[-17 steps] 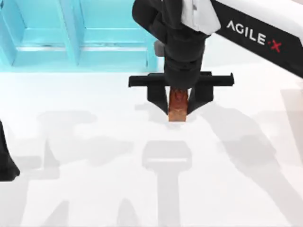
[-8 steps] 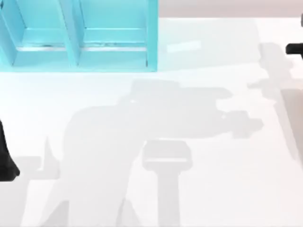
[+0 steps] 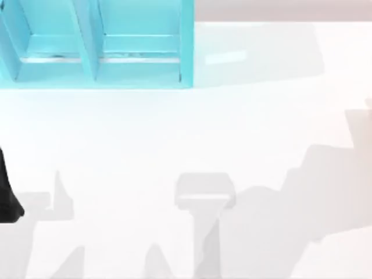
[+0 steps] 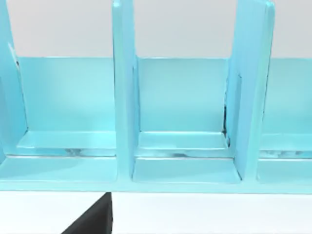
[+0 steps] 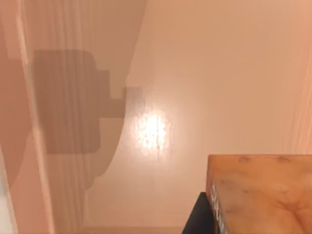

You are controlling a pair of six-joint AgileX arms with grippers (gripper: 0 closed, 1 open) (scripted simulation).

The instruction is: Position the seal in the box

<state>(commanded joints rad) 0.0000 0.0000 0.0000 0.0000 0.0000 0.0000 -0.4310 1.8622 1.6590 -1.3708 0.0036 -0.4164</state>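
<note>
The seal [image 5: 261,195] fills a corner of the right wrist view — an orange, faintly mottled block against a black finger [image 5: 200,217], probably in the right tool's grip. The left arm [image 3: 7,197] sits parked at the table's [image 3: 186,145] left edge — the turquoise box [image 3: 96,43] stands at the far left.

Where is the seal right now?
The seal appears close up in the right wrist view, beside a dark part of the right arm; the turquoise box sits at the table's far left.
</note>
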